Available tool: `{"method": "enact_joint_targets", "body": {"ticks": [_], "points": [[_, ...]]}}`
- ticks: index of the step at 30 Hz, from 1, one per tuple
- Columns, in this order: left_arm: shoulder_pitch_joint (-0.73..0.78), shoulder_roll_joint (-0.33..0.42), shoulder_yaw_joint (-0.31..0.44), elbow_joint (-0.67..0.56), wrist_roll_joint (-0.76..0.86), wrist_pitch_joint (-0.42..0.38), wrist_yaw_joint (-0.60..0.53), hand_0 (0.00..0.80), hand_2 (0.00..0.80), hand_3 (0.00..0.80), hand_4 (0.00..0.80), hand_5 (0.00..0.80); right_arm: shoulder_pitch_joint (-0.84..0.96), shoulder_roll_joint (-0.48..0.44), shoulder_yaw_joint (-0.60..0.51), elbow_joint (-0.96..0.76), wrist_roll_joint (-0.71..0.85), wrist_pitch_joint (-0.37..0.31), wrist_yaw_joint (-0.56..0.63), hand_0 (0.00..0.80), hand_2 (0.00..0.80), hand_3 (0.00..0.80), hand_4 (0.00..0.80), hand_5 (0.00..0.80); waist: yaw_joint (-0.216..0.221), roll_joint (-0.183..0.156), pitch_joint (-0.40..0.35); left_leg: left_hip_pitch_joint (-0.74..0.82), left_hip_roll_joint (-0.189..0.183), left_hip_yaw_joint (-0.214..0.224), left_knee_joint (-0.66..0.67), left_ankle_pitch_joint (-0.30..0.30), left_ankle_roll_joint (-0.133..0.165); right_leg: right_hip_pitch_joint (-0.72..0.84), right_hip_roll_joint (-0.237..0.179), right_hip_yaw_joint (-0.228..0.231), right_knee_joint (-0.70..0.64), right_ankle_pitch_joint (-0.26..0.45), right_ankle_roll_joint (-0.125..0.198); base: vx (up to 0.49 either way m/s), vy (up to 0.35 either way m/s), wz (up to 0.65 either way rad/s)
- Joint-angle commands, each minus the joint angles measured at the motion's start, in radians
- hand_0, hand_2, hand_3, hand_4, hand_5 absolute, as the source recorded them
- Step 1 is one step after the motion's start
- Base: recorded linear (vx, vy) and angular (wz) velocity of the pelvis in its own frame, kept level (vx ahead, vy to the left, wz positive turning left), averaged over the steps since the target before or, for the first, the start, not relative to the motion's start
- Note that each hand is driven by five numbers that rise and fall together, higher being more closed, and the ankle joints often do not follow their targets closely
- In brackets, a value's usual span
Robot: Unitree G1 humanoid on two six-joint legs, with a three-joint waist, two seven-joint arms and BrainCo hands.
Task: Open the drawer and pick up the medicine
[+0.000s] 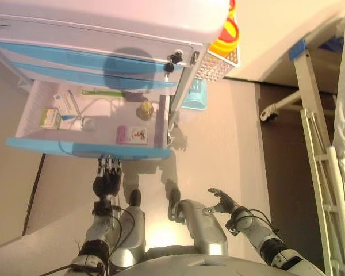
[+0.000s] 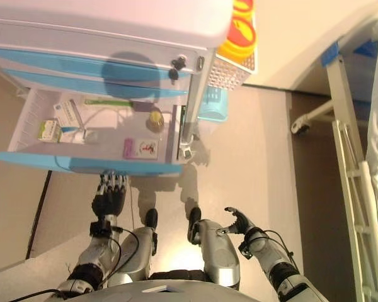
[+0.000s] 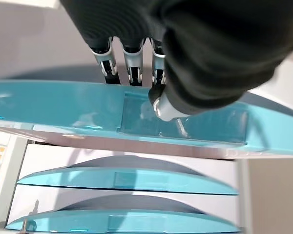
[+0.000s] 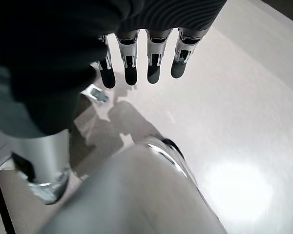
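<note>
At the open drawer's (image 1: 86,148) glossy curved blue front, left robot hand (image 1: 107,179), straight fingers touching.

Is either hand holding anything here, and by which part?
The left hand has its fingers at the open drawer's blue front; a grip there cannot be told. The right hand hangs open, holding nothing.

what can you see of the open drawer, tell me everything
The open drawer is the lowest in the white cabinet, pulled well out over the floor. It has a curved, glossy light-blue front with a clear inset panel and a white inside. In it lie small medicine boxes, a pink packet, a round yellowish item and a green strip. The left hand has its fingers at the front, under its edge; the grip is hidden.
</note>
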Motion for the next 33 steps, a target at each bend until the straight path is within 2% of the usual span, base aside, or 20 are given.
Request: {"method": "enact_joint_targets", "body": {"ticks": [1, 7, 11, 16, 17, 18, 19, 23, 24, 26, 28, 29, 31, 33], "points": [[0.087, 0.013, 0.092, -0.161, -0.030, 0.034, -0.426, 0.800, 0.800, 0.800, 0.800, 0.800, 0.108, -0.110, -0.016, 0.094, -0.030, -0.011, 0.022, 0.000, 0.000, 0.000, 0.000, 0.000, 0.063, 0.143, -0.289, -0.063, -0.035, 0.015, 0.090, -0.101, 0.079, 0.066, -0.011, 0.013, -0.006, -0.056, -0.006, -0.093, -0.029, 0.11], [0.212, 0.026, 0.149, -0.006, -0.082, 0.042, -0.383, 0.800, 0.800, 0.800, 0.800, 0.800, 0.024, -0.152, -0.094, 0.245, 0.007, -0.064, 0.018, 0.000, 0.000, 0.000, 0.000, 0.000, 0.113, 0.184, -0.293, -0.057, -0.034, -0.014, 0.040, -0.049, 0.050, 0.080, -0.020, -0.020, -0.026, -0.055, -0.007, -0.093, 0.000, 0.18], [0.237, 0.029, 0.195, 0.026, -0.023, 0.059, -0.338, 0.800, 0.800, 0.800, 0.800, 0.800, -0.002, -0.169, -0.131, 0.297, 0.038, -0.080, 0.020, 0.000, 0.000, 0.000, 0.000, 0.000, 0.137, 0.201, -0.302, -0.060, -0.041, -0.033, 0.025, -0.028, 0.038, 0.082, -0.030, -0.041, -0.022, -0.059, -0.011, -0.058, 0.026, 0.23], [0.244, 0.031, 0.185, 0.026, 0.068, 0.081, -0.307, 0.800, 0.800, 0.800, 0.800, 0.800, -0.003, -0.165, -0.152, 0.317, 0.074, -0.096, -0.024, 0.000, 0.000, 0.000, 0.000, 0.000, 0.146, 0.213, -0.315, -0.049, -0.050, -0.049, -0.002, -0.016, 0.035, 0.086, -0.036, -0.059, -0.034, -0.050, -0.007, -0.038, 0.025, 0.23], [0.244, 0.030, 0.176, 0.028, 0.104, 0.068, -0.285, 0.744, 0.744, 0.744, 0.744, 0.744, -0.002, -0.166, -0.157, 0.316, 0.083, -0.102, -0.043, 0.000, 0.000, 0.000, 0.000, 0.000, 0.143, 0.214, -0.319, -0.045, -0.052, -0.049, -0.007, -0.014, 0.035, 0.088, -0.037, -0.059, -0.041, -0.045, -0.006, -0.023, 0.042, 0.09], [0.244, 0.030, 0.168, 0.031, 0.142, 0.044, -0.245, 0.069, 0.069, 0.069, 0.069, 0.069, 0.000, -0.166, -0.161, 0.313, 0.097, -0.108, -0.067, 0.000, 0.000, 0.000, 0.000, 0.000, 0.139, 0.215, -0.322, -0.041, -0.053, -0.048, -0.010, -0.014, 0.034, 0.090, -0.037, -0.058, -0.048, -0.041, -0.004, -0.007, 0.047, 0.08], [0.244, 0.031, 0.161, 0.035, 0.192, 0.016, -0.192, 0.000, 0.000, 0.000, 0.000, 0.000, 0.002, -0.168, -0.167, 0.305, 0.111, -0.118, -0.092, 0.000, 0.000, 0.000, 0.000, 0.000, 0.134, 0.215, -0.325, -0.038, -0.053, -0.047, -0.013, -0.014, 0.034, 0.092, -0.037, -0.056, -0.055, -0.036, -0.001, 0.008, 0.050, 0.05], [0.233, 0.044, 0.099, 0.086, 0.521, -0.153, 0.116, 0.000, 0.000, 0.000, 0.000, 0.000, 0.004, -0.164, -0.219, 0.207, 0.227, -0.179, -0.232, 0.000, 0.000, 0.000, 0.000, 0.000, 0.099, 0.210, -0.337, -0.020, -0.053, -0.027, -0.028, -0.019, 0.044, 0.098, -0.031, -0.032, -0.095, -0.008, 0.014, 0.004, 0.019, 0.01], [0.231, 0.044, 0.092, 0.092, 0.559, -0.166, 0.154, 0.000, 0.000, 0.000, 0.000, 0.000, 0.006, -0.162, -0.222, 0.195, 0.233, -0.183, -0.245, 0.000, 0.000, 0.000, 0.000, 0.000, 0.096, 0.210, -0.339, -0.019, -0.053, -0.025, -0.030, -0.020, 0.045, 0.098, -0.030, -0.029, -0.099, -0.005, 0.015, 0.000, 0.000, 0.00], [0.222, 0.056, 0.028, 0.177, 0.880, -0.274, 0.477, 0.000, 0.000, 0.000, 0.000, 0.000, 0.012, -0.169, -0.234, 0.048, 0.222, -0.223, -0.316, 0.000, 0.000, 0.000, 0.000, 0.000, 0.062, 0.205, -0.346, -0.015, -0.052, -0.005, -0.043, -0.022, 0.051, 0.096, -0.023, 0.001, -0.137, 0.016, 0.030, -0.021, 0.017, -0.01], [0.202, 0.081, -0.024, 0.242, 1.205, -0.353, 0.639, 0.000, 0.000, 0.000, 0.000, 0.000, 0.017, -0.180, -0.217, -0.098, 0.193, -0.210, -0.362, 0.000, 0.000, 0.000, 0.000, 0.000, 0.038, 0.200, -0.356, -0.020, -0.053, 0.010, -0.057, -0.016, 0.051, 0.088, -0.019, 0.017, -0.166, 0.037, 0.042, -0.053, 0.037, -0.08], [0.190, 0.104, -0.070, 0.266, 1.431, -0.362, 0.722, 0.000, 0.000, 0.000, 0.000, 0.000, 0.023, -0.198, -0.208, -0.207, 0.156, -0.206, -0.391, 0.000, 0.000, 0.000, 0.000, 0.000, 0.023, 0.196, -0.356, -0.018, -0.052, 0.022, -0.066, -0.016, 0.051, 0.085, -0.019, 0.029, -0.179, 0.045, 0.050, -0.073, 0.054, -0.19], [0.172, 0.134, -0.164, 0.304, 1.654, -0.358, 0.796, 0.000, 0.000, 0.000, 0.000, 0.000, 0.025, -0.241, -0.202, -0.379, 0.124, -0.180, -0.384, 0.000, 0.000, 0.000, 0.000, 0.000, -0.004, 0.197, -0.364, -0.023, -0.049, 0.045, -0.081, -0.011, 0.054, 0.070, -0.018, 0.052, -0.200, 0.066, 0.062, -0.073, 0.084, -0.19], [0.148, 0.147, -0.222, 0.351, 1.668, -0.298, 0.771, 0.000, 0.000, 0.000, 0.000, 0.000, 0.005, -0.268, -0.187, -0.479, 0.069, -0.218, -0.368, 0.000, 0.000, 0.000, 0.000, 0.000, -0.027, 0.198, -0.368, -0.022, -0.049, 0.065, -0.094, -0.013, 0.059, 0.060, -0.018, 0.072, -0.214, 0.077, 0.075, -0.037, 0.102, -0.24]]}}
